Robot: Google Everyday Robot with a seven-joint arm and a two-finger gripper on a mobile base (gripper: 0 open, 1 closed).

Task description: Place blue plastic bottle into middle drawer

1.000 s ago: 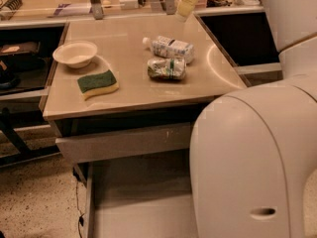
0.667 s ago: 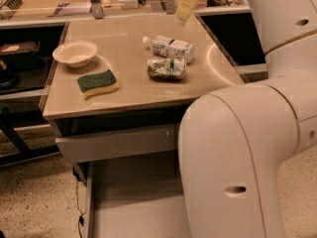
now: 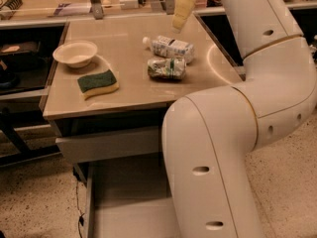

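step: reach/approach, pre-grasp. Nothing picked yet, so I'd call the task barely started.

gripper [image 3: 181,10]: at the far edge of the tabletop, above and just behind the bottle. Only one pale yellowish finger shows, pointing down, with nothing in it. Spread or pressed together: cannot tell; the rest is cut off at the top of the view.

blue plastic bottle [image 3: 170,47]: lying on its side on the tabletop, right of centre, white cap pointing left toward the bowl. Untouched.

silvery pack [image 3: 166,68]: crumpled, green band, just in front of the bottle, close or maybe touching. Not the target.

middle drawer [image 3: 130,202]: pulled out below the table, flat bottom bare where it shows. Its right part is hidden behind the arm.

upper drawer [image 3: 106,144]: only slightly out, sits right above the open one.

arm [image 3: 233,133]: the big white elbow fills the right foreground and overhangs the drawer.

other stuff: white bowl [image 3: 75,53] and green-yellow sponge [image 3: 97,83] on the left, well apart from the bottle.

next move, my read: drop the finger tips down over the bottle body, across its short axis, then close. Keep clear of the pack in front. Afterwards lift, swing forward and down into the drawer.

risk: bottle may roll when touched; the pack could get nudged.
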